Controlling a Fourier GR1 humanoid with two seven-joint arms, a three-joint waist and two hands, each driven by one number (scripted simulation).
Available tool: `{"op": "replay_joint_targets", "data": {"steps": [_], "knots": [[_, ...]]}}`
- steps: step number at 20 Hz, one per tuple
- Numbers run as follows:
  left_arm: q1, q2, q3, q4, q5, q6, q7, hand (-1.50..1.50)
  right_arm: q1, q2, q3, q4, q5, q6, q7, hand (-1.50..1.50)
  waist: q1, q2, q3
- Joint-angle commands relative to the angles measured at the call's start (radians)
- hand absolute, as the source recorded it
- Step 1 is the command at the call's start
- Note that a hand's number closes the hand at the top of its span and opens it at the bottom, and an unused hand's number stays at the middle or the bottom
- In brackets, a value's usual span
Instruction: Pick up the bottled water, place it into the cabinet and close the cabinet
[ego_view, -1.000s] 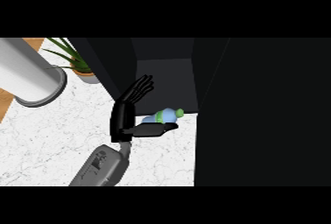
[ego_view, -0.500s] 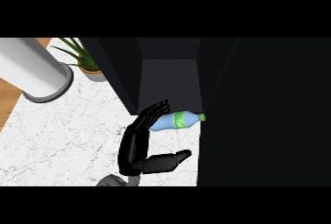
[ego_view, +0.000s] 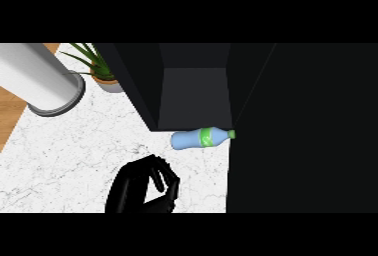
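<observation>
The bottled water lies on its side on the white desk, right at the front of the open dark cabinet. Its green cap points at the big black door. The left hand is near, not touching, its fingers curled and holding nothing. A grey can and a plant stand far left.

The light blue plastic water bottle lies sideways on the white marble desk, just before the open dark cabinet. The black left hand is nearer and leftward, apart. A grey metal cylinder and a potted green plant stand left of the cabinet.
</observation>
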Motion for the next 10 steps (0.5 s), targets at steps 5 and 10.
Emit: {"op": "replay_joint_targets", "data": {"steps": [5,10], "knots": [[0.146,0.168,0.074,-0.135,0.046,-0.085,-0.019,1.50,0.067,-0.048,0.040,-0.212,0.086,0.103,0.070,1.50,0.003,-0.004,-0.001],[0.219,0.262,0.152,-0.214,0.100,-0.149,-0.035,1.50,0.046,-0.021,0.102,-0.268,0.119,0.132,0.057,1.50,0.004,-0.008,-0.002]]}}
